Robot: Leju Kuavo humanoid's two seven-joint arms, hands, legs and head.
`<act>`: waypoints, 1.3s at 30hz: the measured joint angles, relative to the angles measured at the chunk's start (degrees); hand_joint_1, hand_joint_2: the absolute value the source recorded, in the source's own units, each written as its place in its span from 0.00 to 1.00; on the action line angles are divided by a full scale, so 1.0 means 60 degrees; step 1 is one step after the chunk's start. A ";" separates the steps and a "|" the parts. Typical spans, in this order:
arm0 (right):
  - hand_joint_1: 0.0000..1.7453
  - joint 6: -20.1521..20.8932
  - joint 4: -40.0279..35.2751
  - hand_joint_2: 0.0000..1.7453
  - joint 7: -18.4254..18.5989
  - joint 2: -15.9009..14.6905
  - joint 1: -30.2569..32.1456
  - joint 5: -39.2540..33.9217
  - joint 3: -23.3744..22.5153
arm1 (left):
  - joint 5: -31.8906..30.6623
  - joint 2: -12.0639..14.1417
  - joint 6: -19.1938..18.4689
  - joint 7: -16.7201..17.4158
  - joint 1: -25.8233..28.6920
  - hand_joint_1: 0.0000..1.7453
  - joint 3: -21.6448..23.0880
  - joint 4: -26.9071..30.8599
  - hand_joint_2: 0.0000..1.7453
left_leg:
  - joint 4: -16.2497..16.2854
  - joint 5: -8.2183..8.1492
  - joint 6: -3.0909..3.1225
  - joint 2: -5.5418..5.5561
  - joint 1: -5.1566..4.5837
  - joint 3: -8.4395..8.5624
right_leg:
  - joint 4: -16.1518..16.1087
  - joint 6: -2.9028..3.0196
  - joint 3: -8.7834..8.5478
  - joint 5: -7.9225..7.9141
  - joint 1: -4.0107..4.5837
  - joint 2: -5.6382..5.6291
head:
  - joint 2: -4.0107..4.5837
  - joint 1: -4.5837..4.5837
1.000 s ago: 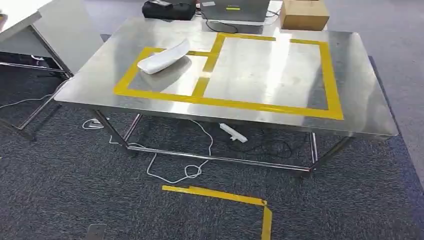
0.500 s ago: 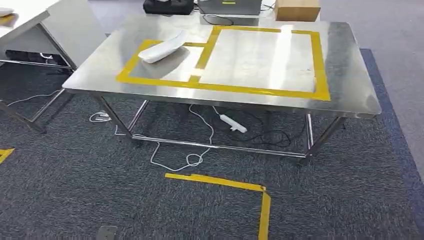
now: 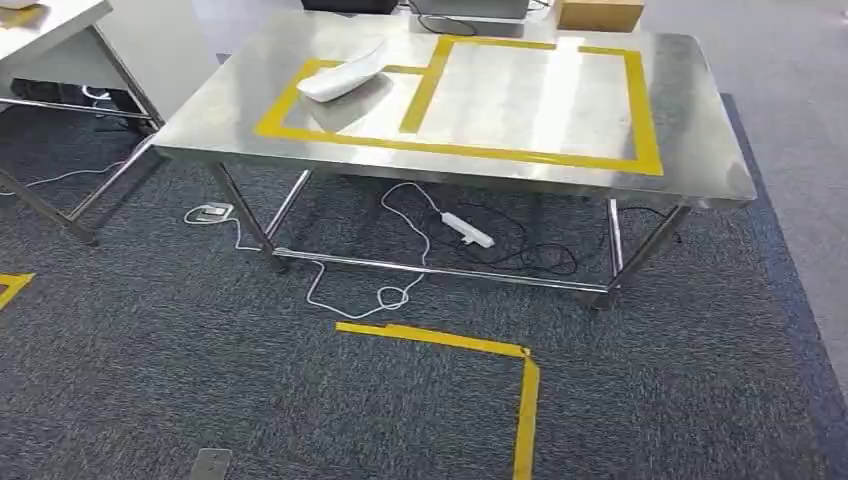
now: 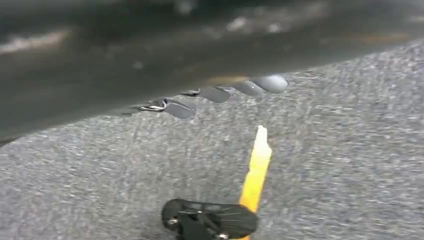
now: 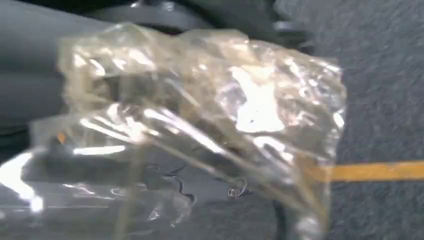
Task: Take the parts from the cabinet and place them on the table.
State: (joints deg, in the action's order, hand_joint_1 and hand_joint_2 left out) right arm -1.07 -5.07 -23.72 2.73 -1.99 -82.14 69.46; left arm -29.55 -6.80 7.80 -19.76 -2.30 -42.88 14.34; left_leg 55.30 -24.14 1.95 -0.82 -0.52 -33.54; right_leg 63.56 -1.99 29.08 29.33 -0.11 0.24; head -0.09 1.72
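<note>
A steel table [image 3: 690, 130] stands ahead, marked with yellow tape outlines [image 3: 648, 110]. A white curved part [image 3: 342, 78] lies inside the smaller left outline. In the right wrist view my right hand [image 5: 30, 85] holds a crinkled clear plastic bag [image 5: 210, 100] with a dark part inside; the bag hides the fingers. The left wrist view is blurred. It shows my left hand's fingers [image 4: 215, 94] extended over the carpet with nothing in them.
Under the table lie a white power strip [image 3: 468, 230] and loose cables. A yellow tape corner [image 3: 440, 338] marks the grey carpet before it. Another table [image 3: 60, 30] stands at the left, and a cardboard box [image 3: 598, 14] sits past the far edge.
The whole picture has shifted: the table now sits higher and slightly smaller, so the camera has moved. The white part keeps its place on the table.
</note>
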 joint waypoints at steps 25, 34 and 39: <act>0.00 -0.0015 0.0000 0.00 0.0080 -0.0015 0.0012 -0.0062 0.0127 | -0.0299 0.0004 0.0219 -0.0022 0.0001 0.00 -0.0015 -0.0029 0.00 | 0.0017 -0.0539 0.0022 0.0125 0.0131 0.0649 | 0.0928 0.0055 0.1143 0.1144 -0.0022 0.0024 | 0.0000 0.0059; 0.00 0.0007 0.0000 0.00 0.0098 -0.0059 0.0022 -0.0113 0.0197 | -0.0404 -0.0051 0.0237 -0.0025 -0.0002 0.00 -0.0033 -0.0044 0.00 | 0.0108 -0.0269 -0.0149 0.1054 0.0024 0.0349 | -0.1368 0.0320 -0.0194 0.0047 -0.0019 -0.0859 | 0.0000 0.0070; 0.00 0.0011 -0.0007 0.00 0.0117 -0.0055 0.0032 -0.0138 0.0219 | -0.0470 -0.0029 0.0262 -0.0036 0.0038 0.00 -0.0058 -0.0051 0.00 | 0.1203 -0.1050 -0.0446 0.0485 0.0058 -0.0213 | -0.1511 0.0442 -0.0168 -0.0141 -0.0120 -0.0188 | 0.0000 0.0245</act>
State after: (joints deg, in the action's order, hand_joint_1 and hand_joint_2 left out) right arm -1.01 -5.11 -23.02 2.40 -1.80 -82.97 70.77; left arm -32.37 -6.97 9.38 -19.98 -2.07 -43.23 14.03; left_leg 62.52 -30.44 -0.72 2.09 -0.18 -34.82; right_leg 54.49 0.66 28.07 28.48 -0.83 -0.89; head -0.09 3.19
